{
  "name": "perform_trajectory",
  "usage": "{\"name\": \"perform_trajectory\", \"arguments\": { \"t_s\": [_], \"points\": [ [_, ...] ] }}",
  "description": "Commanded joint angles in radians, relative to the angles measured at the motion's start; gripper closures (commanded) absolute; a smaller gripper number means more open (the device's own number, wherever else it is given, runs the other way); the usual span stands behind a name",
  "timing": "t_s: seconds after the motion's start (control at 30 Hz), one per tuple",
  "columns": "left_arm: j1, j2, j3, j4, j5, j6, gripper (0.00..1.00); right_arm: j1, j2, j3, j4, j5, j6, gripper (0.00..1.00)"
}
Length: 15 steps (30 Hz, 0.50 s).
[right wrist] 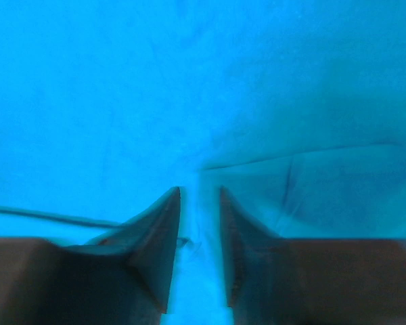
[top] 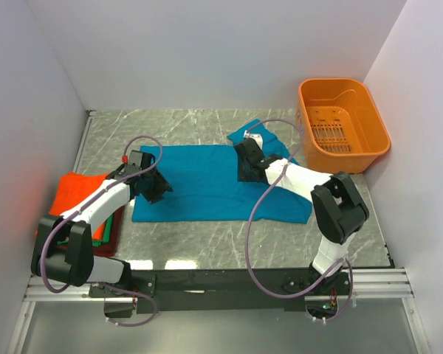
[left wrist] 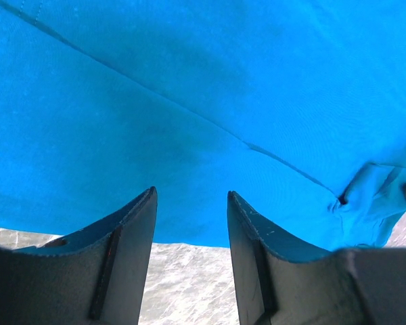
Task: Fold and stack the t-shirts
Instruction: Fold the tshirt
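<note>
Folded stack (top: 72, 190): off the left side of the teal shirt (top: 207, 188), apart from it, orange on top with green and dark red edges showing under it. The left forearm passes over the stack's side nearest the teal shirt.

Left claw (left wrist: 191, 193): at the teal shirt's left edge, jaws moderately wide with nothing between them. Bare bench (top: 207, 236) shows in the gap and the cloth edge sits just past the tips.

The teal shirt lies mid-bench, spread mostly flat and not yet folded. One sleeve is bunched at its far right corner.

Right claw (right wrist: 199, 189): low over the teal shirt's far right part, jaws narrow. That wrist view is blurred, so I cannot tell whether cloth is nipped between them (there's a small wrinkle by the tips, nothing conclusive).

Orange basket (top: 343, 125): just beside the teal shirt's back right part, out of play.

Risks, as I read it:
- The left claw may close short of the edge and grab nothing, or only scrape the bench.
- The right claw sits mid-panel, so it may take one layer only or slip, which skews the fold.
- If the two claws lift unevenly, the shirt gets dragged instead of folded.
- The right arm's cable (top: 249, 221) hangs across the teal shirt's right part and could snag it and pull it.
- A left forearm swing could knock the folded stack.
</note>
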<state>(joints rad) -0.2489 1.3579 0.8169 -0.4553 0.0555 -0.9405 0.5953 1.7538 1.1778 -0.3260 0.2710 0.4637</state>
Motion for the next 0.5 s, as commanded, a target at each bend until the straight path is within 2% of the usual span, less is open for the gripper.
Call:
{"name": "perform_trajectory", "arguments": {
  "t_s": [0.0, 0.07, 0.13, 0.3, 0.47],
  "points": [
    [-0.006, -0.029, -0.009, 0.01, -0.008, -0.009, 0.49, 0.003, 0.036, 0.034, 0.019, 0.004, -0.025, 0.55],
    [-0.007, -0.028, -0.01, 0.01, -0.009, -0.011, 0.49, 0.003, 0.033, 0.043, 0.012, 0.004, -0.033, 0.44],
    [-0.007, -0.026, -0.012, 0.014, -0.009, -0.014, 0.49, 0.0, 0.009, 0.04, 0.002, 0.002, -0.028, 0.42],
    [-0.013, -0.017, -0.007, 0.02, -0.009, -0.014, 0.48, -0.051, -0.109, -0.015, -0.024, -0.009, 0.03, 0.41],
    [-0.052, 0.004, 0.007, 0.036, -0.014, -0.032, 0.48, -0.086, -0.272, -0.174, -0.015, -0.071, 0.119, 0.42]
  ]
}}
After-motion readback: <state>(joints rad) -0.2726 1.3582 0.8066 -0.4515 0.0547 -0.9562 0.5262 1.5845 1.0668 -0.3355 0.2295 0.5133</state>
